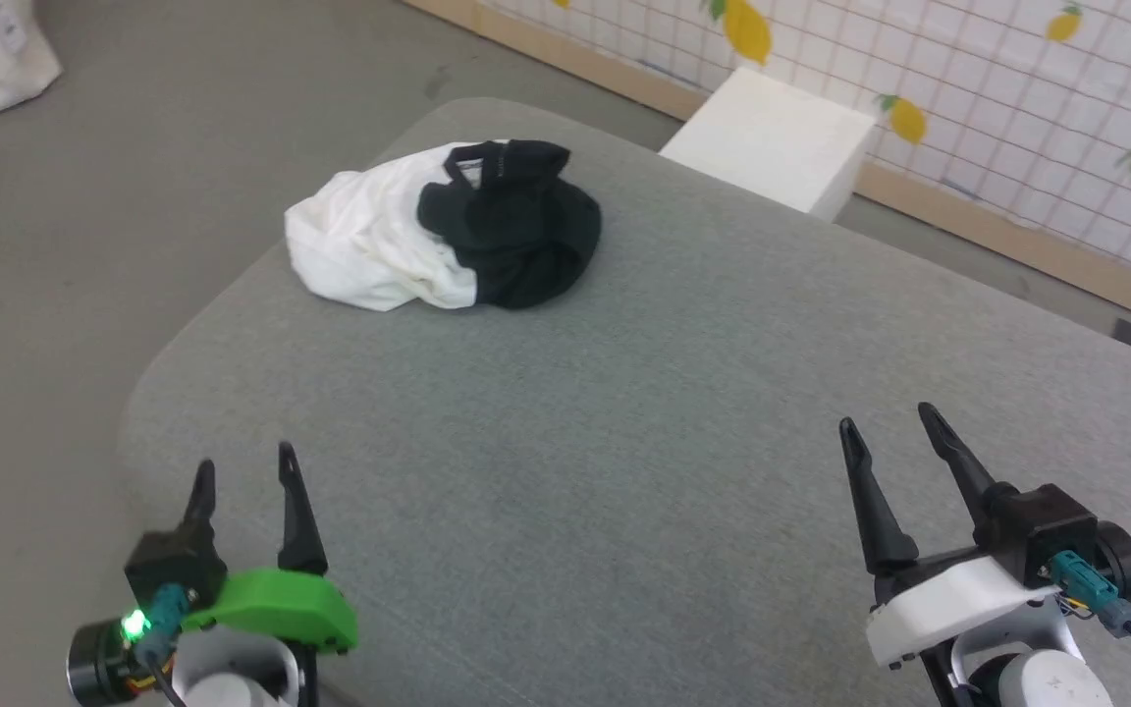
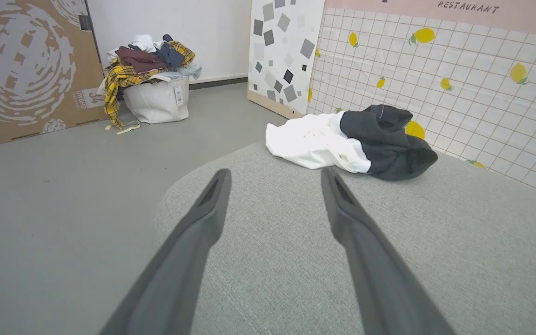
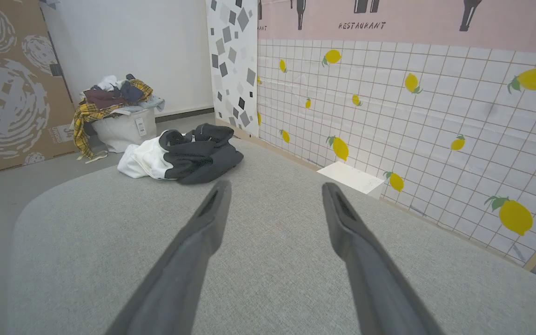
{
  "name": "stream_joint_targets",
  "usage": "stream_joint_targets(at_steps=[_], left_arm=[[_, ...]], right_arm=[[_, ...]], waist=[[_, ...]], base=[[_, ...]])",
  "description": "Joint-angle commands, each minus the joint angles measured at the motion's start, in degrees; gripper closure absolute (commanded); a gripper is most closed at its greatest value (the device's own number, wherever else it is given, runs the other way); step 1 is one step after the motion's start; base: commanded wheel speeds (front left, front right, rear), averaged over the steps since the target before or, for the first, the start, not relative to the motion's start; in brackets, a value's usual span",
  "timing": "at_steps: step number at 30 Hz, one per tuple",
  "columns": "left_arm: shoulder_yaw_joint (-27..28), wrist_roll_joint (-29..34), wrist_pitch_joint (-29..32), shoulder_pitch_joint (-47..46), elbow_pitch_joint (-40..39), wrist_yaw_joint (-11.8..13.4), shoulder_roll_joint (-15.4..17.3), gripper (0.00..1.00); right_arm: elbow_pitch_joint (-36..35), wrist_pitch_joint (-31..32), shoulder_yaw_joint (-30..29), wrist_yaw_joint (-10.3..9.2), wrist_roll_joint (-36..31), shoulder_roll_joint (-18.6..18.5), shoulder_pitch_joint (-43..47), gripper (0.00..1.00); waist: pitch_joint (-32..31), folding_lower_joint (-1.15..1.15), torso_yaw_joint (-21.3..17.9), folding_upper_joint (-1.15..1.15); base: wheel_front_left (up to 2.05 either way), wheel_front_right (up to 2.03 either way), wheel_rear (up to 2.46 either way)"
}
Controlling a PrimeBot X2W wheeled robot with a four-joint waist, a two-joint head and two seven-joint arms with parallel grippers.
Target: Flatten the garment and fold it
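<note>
Grey padded table (image 1: 624,442) with rounded corners, grey floor (image 1: 84,245) around it.

Head view:
- garment (image 1: 369,245) lies crumpled in a heap near the table's far left corner. White body on the left, black fabric bunched on the right, black collar band on top. Not flattened, not folded.
- left gripper (image 1: 244,459) is at lower left, with a green housing and a green light on. Jaws apart, nothing in them.
- right gripper (image 1: 886,416) is at lower right, with a white housing. Jaws apart, nothing in them.
- both are over the near part of the table, well apart from the garment.
- white block (image 1: 772,137) is on the floor past the far edge, by the lemon-print tile wall (image 1: 1017,88).

Left wrist view:
- fingers (image 2: 198,232) are spread wide, with bare table fabric between them.
- garment is ahead, up and right of the right-hand fingertip, near the table's edge and clear of both tips.
- on the floor beyond: white bag (image 2: 156,102) heaped with mixed clothes, yellow plaid hanging out. Cardboard box (image 2: 26,70) stands left of it, and a panel with grey squares (image 2: 282,46) to the right.

Right wrist view:
- fingers (image 3: 193,246) are spread wide, with nothing between them.
- garment is far ahead, up and left of the left-hand fingertip, at the table's far corner. Black part is on the right, white on the left.
- white block sits on the floor between table and tile wall.
- "RESTAURANT" lettering is on the pink band above the tiles.
</note>
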Motion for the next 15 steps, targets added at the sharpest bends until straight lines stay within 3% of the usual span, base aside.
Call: stream_joint_targets(at_steps=[1, 8, 15], left_arm=[[-0.11, -0.82, -0.51, -1.83, 0.26, 0.31, 0.60, 0.00], [0.34, -5.06, 1.38, -12.41, 3.57, -2.29, 1.95, 0.00], [2.31, -11.06, 4.94, -30.85, 13.12, -6.32, 4.47, 0.00]], right_arm=[[-0.25, -0.18, -0.01, -0.08, 0.01, 0.07, -1.08, 0.00], [-3.36, 2.07, 0.06, -0.08, -2.76, 0.08, -3.31, 0.00], [-7.65, 5.05, 0.96, -0.09, -6.91, -0.22, -8.00, 0.00]], waist=[[0.81, 0.00, 1.24, 0.56], [8.28, 0.00, 0.98, 0.59], [21.29, 0.00, -4.04, 0.62]], base=[[-0.04, -0.04, -0.04], [-0.01, -0.01, -0.01], [0.00, 0.00, 0.00]])
